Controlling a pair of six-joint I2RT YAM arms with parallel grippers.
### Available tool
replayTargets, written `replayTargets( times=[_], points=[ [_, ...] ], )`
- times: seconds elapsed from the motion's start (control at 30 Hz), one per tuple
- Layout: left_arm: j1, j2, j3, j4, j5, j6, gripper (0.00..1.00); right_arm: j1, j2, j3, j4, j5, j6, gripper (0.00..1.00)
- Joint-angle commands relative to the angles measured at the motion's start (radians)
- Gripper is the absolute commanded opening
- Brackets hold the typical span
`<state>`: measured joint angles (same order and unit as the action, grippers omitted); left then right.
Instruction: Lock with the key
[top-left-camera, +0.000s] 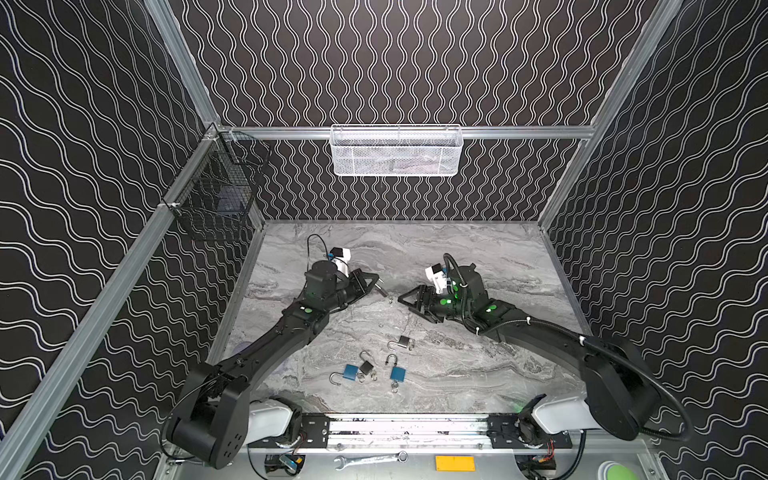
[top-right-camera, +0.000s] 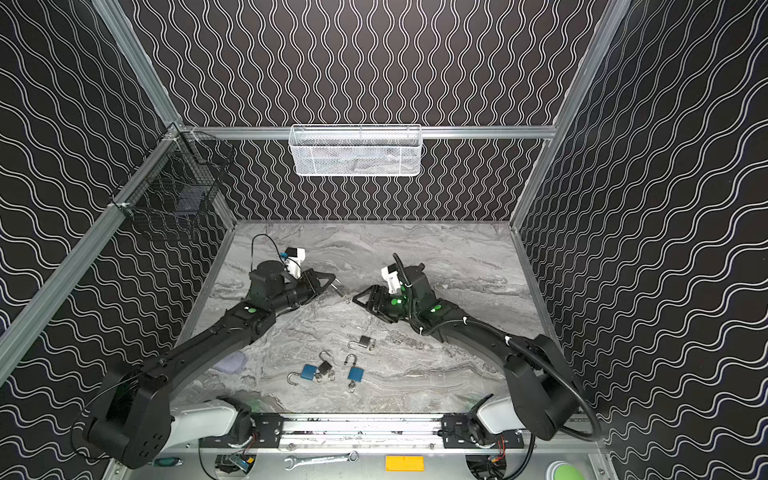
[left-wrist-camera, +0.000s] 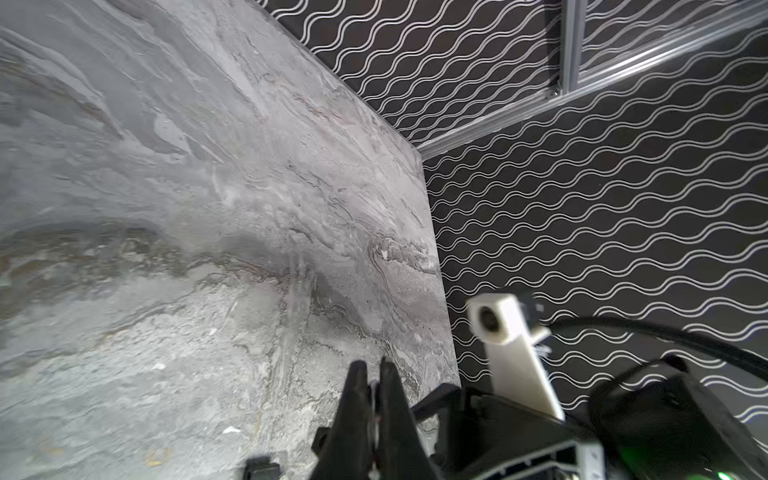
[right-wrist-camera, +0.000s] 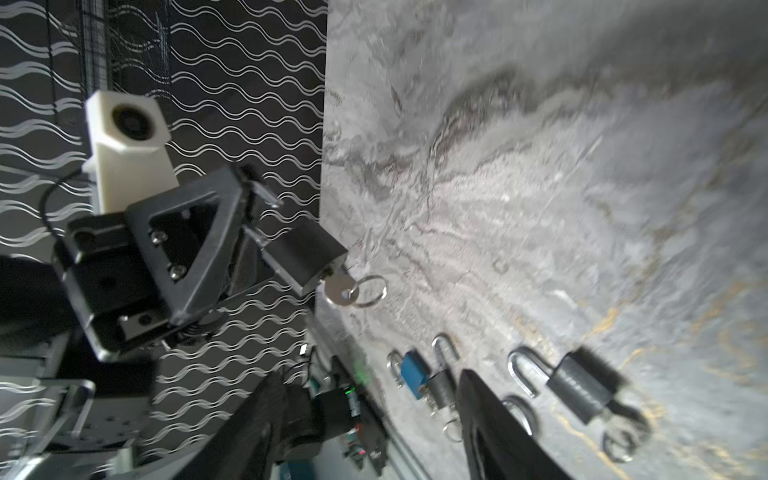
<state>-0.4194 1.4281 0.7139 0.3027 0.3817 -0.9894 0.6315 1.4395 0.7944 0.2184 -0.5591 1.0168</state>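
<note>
My left gripper (top-left-camera: 376, 279) (top-right-camera: 333, 277) is shut on the shackle of a small black padlock (right-wrist-camera: 305, 253) and holds it above the marble table (top-left-camera: 478, 257). A silver key (right-wrist-camera: 340, 291) with a ring (right-wrist-camera: 371, 291) sticks out of the padlock's underside. In the left wrist view only a thin strip of metal shows between the closed fingers (left-wrist-camera: 357, 390). My right gripper (top-left-camera: 404, 302) (top-right-camera: 357, 301) (right-wrist-camera: 370, 374) stands open, level with the key and a short gap to its right in both top views. Nothing is between its fingers.
Several more padlocks with open shackles, blue (top-left-camera: 351, 371) (top-left-camera: 397, 373) and dark (top-left-camera: 366, 367) (top-left-camera: 404, 342), lie on the table nearer the front. A white mesh basket (top-left-camera: 397, 151) hangs on the back wall, a black wire basket (top-left-camera: 216, 191) on the left wall.
</note>
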Motion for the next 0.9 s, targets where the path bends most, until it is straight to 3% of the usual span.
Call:
replayTargets(
  times=[0.0, 0.3, 0.63, 0.87],
  points=[
    [-0.017, 0.014, -0.006, 0.134, -0.056, -0.041, 0.00, -0.007, 0.029, -0.031, 0.238, -0.140, 0.230, 0.66],
    [-0.028, 0.023, -0.016, 0.157, -0.051, -0.054, 0.00, -0.006, 0.087, -0.037, 0.422, -0.192, 0.391, 0.66],
    [-0.028, 0.032, -0.046, 0.210, -0.035, -0.085, 0.00, -0.007, 0.223, -0.078, 0.798, -0.203, 0.622, 0.64],
    [-0.028, 0.062, -0.072, 0.280, -0.003, -0.120, 0.00, -0.010, 0.279, -0.067, 0.843, -0.191, 0.652, 0.60]
  ],
)
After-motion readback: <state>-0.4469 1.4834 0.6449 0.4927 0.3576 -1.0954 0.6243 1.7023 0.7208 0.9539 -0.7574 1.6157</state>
